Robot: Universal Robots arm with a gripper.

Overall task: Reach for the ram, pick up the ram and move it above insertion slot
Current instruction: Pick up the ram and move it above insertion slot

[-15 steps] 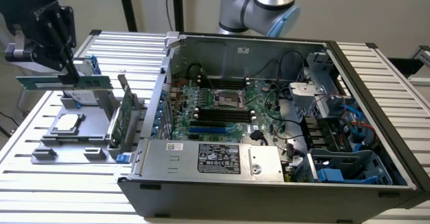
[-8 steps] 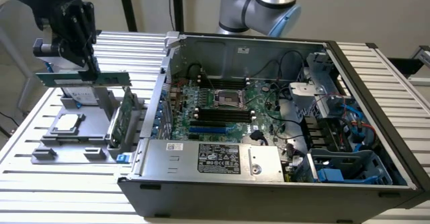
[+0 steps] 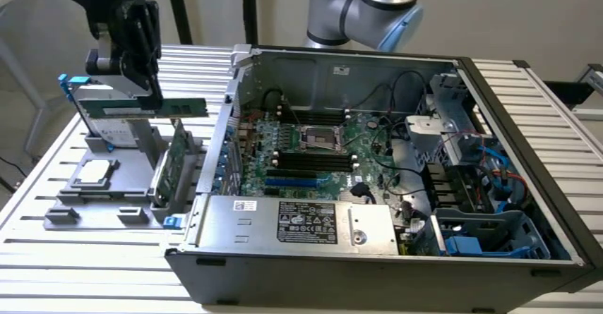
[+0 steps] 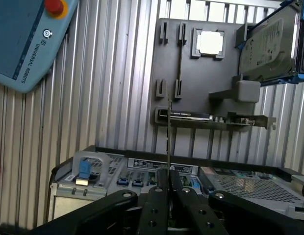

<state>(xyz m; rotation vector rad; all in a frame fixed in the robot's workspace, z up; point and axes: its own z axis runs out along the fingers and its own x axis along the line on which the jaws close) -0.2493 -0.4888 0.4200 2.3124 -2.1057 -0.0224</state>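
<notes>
Green circuit board catches the eye first: the ram (image 3: 186, 107), a thin stick with a pale label strip, hangs level in the air, pinched near its middle by the black gripper (image 3: 140, 81). It sits above the grey holder tray (image 3: 113, 187) at the exterior view's left, just beside the upper edge of the open computer case (image 3: 377, 180) but not yet over the motherboard (image 3: 311, 155). In the wrist view the ram (image 4: 169, 132) appears edge-on as a narrow line running out from between the closed fingers (image 4: 159, 188), so the gripper (image 4: 169, 178) is clearly clamped on it. Below it on the tray stand a wider green expansion card (image 3: 169, 162) with a metal bracket, upright in its slot, a square processor chip (image 3: 97, 173) lying flat, and a hard drive (image 3: 109, 127) leaning at the back. Everything rests on a slatted metal bench (image 3: 85, 264). The wrist view also takes in a blue teach pendant (image 4: 24, 39) lying on the bench, well apart from the tray.
</notes>
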